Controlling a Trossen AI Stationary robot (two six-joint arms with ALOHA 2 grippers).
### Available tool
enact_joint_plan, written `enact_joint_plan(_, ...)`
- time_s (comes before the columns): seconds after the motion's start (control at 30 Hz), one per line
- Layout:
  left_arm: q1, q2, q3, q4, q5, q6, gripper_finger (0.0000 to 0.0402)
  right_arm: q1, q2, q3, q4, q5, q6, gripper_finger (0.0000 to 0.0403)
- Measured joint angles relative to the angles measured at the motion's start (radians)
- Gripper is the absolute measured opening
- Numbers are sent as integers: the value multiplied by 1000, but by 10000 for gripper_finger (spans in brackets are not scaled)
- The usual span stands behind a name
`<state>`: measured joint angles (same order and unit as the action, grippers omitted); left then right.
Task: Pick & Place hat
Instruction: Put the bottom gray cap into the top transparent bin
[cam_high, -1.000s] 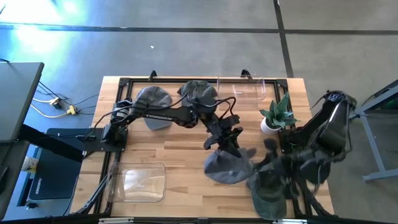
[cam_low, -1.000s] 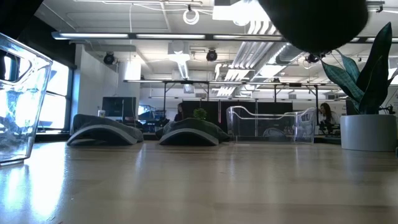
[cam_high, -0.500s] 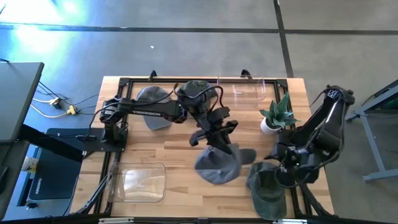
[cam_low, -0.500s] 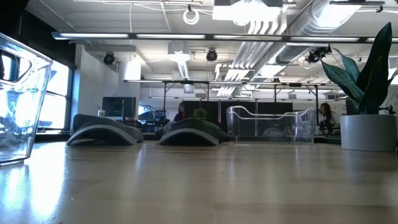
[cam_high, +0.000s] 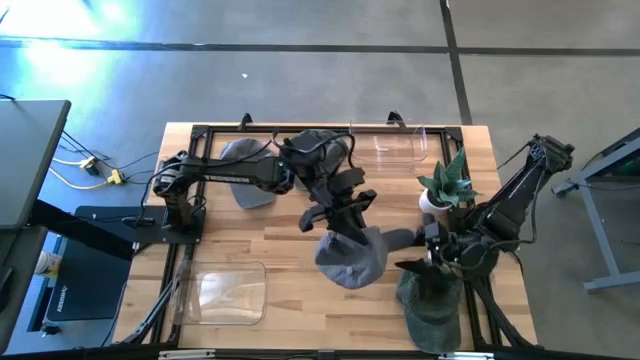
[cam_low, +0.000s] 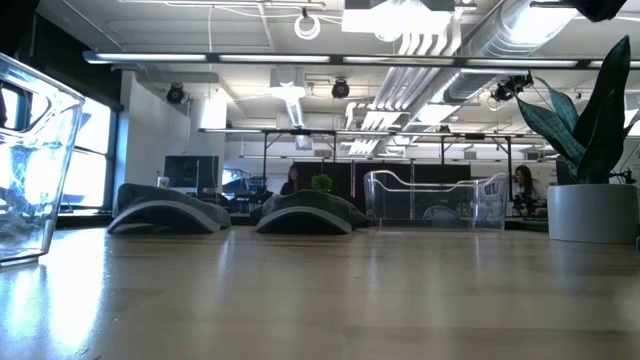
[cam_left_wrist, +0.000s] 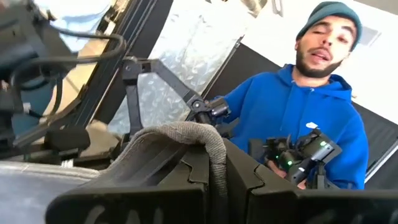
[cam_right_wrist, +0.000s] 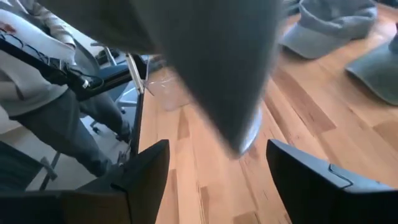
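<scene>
Here the left gripper (cam_high: 345, 228) is hanging over the middle of the wooden counter (cam_high: 280, 270), its jaws pinching the edge of a grey hat (cam_high: 352, 255), which is drooping below it. In the left wrist view the hat's fabric edge (cam_left_wrist: 186, 140) is lying clamped between the dark fingers (cam_left_wrist: 242, 180), with a person in a blue hoodie (cam_left_wrist: 298, 118) showing beyond. The right gripper (cam_high: 432, 262) is hovering at the counter's right side above a green hat (cam_high: 432, 305), its jaws standing spread and holding nothing. Two more hats (cam_high: 248, 160) are lying near the far edge, beside a clear container (cam_high: 388, 142). A potted plant (cam_high: 445, 185) is standing at the right, and a second clear container (cam_high: 225, 292) is sitting at the near left.
</scene>
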<state>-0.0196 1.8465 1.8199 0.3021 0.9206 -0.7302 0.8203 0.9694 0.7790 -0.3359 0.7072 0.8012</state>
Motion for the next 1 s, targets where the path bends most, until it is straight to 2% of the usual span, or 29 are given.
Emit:
enact_joint_plan(0.13,0,-11,1,6,0,1,9,-30,-27,-48,83,-21,-72,285)
enact_joint_plan(0.3,0,-7,1,-4,0,0,9,-57,-18,-60,341,-69,-371,290)
enact_joint_plan(0.4,0,-8,1,-9,1,6,9,-70,-9,-60,502,-91,-513,279)
enact_joint_plan(0.5,0,-7,1,-23,-12,27,9,-84,-9,-60,565,-138,-544,248)
enact_joint_plan(0.6,0,-8,1,-18,-15,44,9,-88,-7,-60,565,-165,-526,194)
enact_joint_plan(0.7,1,-8,1,-18,-15,48,9,-87,-4,-60,566,-187,-513,122)
enact_joint_plan(0.8,7,-8,1,-16,-15,48,9,-87,-1,-60,586,-252,-514,35)
enact_joint_plan(0.83,9,-8,1,-17,-15,46,9,-87,-1,-61,604,-265,-517,19)
enact_joint_plan(1.0,28,-8,1,-7,-45,47,19,-87,-2,-61,730,-342,-515,31)
